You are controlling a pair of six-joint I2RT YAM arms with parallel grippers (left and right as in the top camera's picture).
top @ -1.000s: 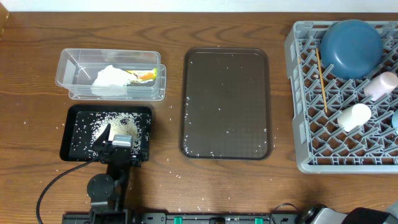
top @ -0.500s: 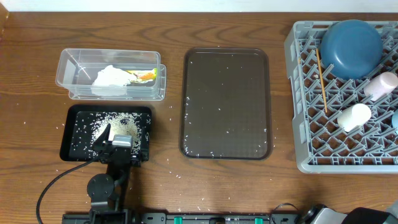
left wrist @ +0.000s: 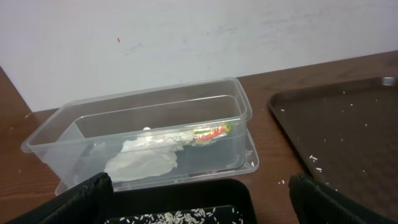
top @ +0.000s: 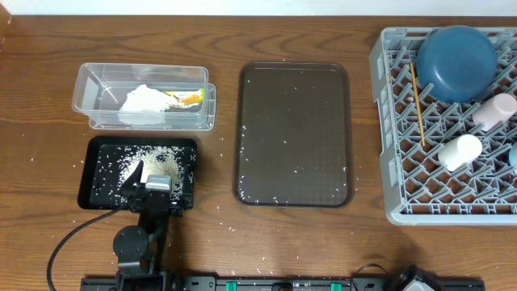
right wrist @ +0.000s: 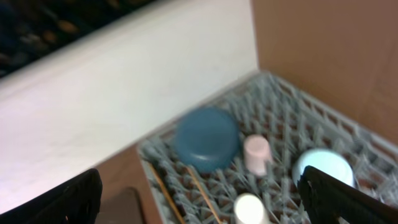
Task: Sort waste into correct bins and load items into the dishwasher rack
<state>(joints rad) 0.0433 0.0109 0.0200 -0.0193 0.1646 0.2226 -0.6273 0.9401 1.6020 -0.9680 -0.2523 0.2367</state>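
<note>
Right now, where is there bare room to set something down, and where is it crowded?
Free: the wood between brown tray and rack, and left of the clear tub. The brown tray holds only stray rice. Crowded: the rack, and the black tray under the left gripper.

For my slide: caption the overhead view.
Rice in black tray, tissue and wrapper in clear tub, bowl and cups in grey rack.

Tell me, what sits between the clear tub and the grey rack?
Only the dark brown tray, between clear tub and grey rack; the overhead view shows it.
</note>
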